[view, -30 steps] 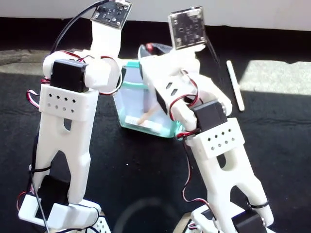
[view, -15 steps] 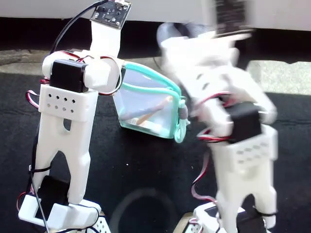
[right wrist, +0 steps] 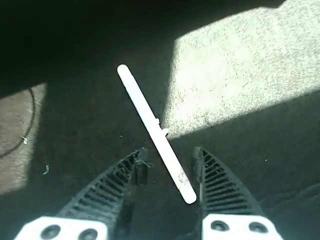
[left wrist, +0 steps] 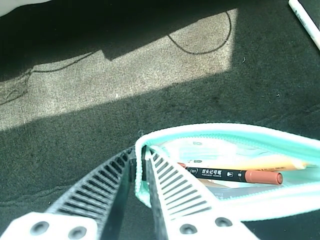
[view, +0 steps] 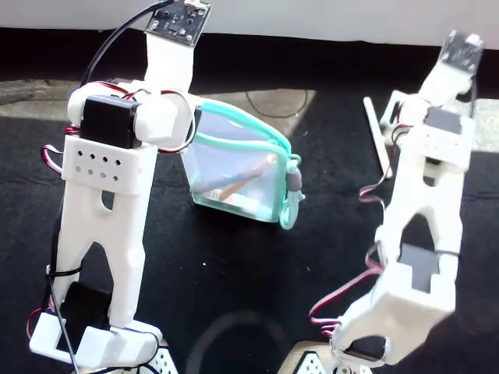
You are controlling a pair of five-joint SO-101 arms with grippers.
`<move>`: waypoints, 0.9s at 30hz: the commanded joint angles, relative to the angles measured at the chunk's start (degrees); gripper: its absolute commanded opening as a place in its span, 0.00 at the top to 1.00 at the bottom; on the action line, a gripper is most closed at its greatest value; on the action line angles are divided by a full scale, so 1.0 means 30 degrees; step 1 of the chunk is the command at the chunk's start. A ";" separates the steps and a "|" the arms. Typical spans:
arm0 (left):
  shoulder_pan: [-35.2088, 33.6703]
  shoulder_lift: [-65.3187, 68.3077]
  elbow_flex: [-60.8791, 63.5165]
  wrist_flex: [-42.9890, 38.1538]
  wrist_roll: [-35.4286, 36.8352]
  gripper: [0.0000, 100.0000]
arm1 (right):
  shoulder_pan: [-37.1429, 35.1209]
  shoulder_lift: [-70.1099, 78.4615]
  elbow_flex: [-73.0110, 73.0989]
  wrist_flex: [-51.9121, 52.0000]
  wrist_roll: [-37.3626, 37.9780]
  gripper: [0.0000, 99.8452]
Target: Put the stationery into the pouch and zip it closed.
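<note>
Left wrist view: left hand (left wrist: 140,152) clamped on the open pouch's (left wrist: 225,131) rim at mid-bench, marker (left wrist: 235,175) inside; right wrist view: right hand (right wrist: 170,155) spread astride the white pen (right wrist: 155,132) toward the far right corner, partly hidden by that arm from above.

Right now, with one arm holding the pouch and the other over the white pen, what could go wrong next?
1. The white pen lies slanted between the fingers of the open right gripper, so closing may nudge it away or grip it crooked.
2. The left gripper pinches the pouch at just one end of its rim; it may slip or sag during insertion.
</note>
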 commanded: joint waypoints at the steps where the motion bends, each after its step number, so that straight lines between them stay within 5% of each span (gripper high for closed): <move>1: -0.0161 0.0806 0.0161 0.0645 0.0029 0.99 | 0.0132 0.1978 -0.0132 -0.1597 0.2637 0.85; 8: -0.0161 0.0806 0.0220 0.0645 0.0029 0.99 | 0.0278 0.5084 -0.0132 -0.3531 0.6769 0.85; 17: -0.0161 0.0806 0.0220 0.0645 0.0029 0.99 | 0.0513 0.8220 -0.0864 -0.3707 0.6916 0.86; 21: -0.0278 0.0806 0.0220 0.0674 0.0029 0.99 | 0.0806 0.8220 -0.1744 -0.3707 0.6916 0.99; 23: -0.0308 0.0806 0.0220 0.0908 0.0029 0.99 | 0.0894 0.8190 -0.1890 -0.3560 0.6916 0.98; 27: -0.0308 0.0806 0.0220 0.1055 0.0029 0.99 | 0.0835 0.8161 -0.3209 -0.0190 0.7766 0.99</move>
